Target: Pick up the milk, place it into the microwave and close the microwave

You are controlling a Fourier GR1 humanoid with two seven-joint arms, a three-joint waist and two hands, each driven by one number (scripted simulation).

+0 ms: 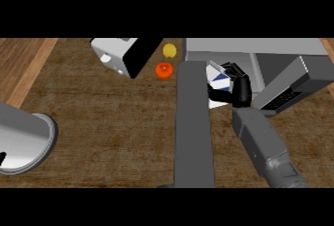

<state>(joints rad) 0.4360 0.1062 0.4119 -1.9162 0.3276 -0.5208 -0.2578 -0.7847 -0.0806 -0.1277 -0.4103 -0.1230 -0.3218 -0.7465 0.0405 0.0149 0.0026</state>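
Observation:
The milk carton, white with blue marks, is at the mouth of the grey microwave at the upper right. My right hand is curled round the carton from its right side and hides most of it. The microwave's door stands open, a long grey slab running toward me just left of the carton. The keypad panel lies to the right of the hand. Of my left arm, only a black sliver of the hand shows at the left edge, by a thick grey cylinder on the counter.
A white appliance with a black panel stands at the back left. Beside it lie a yellow fruit and an orange one, close to the door's far end. A lighter wooden edge runs along the left side of the counter.

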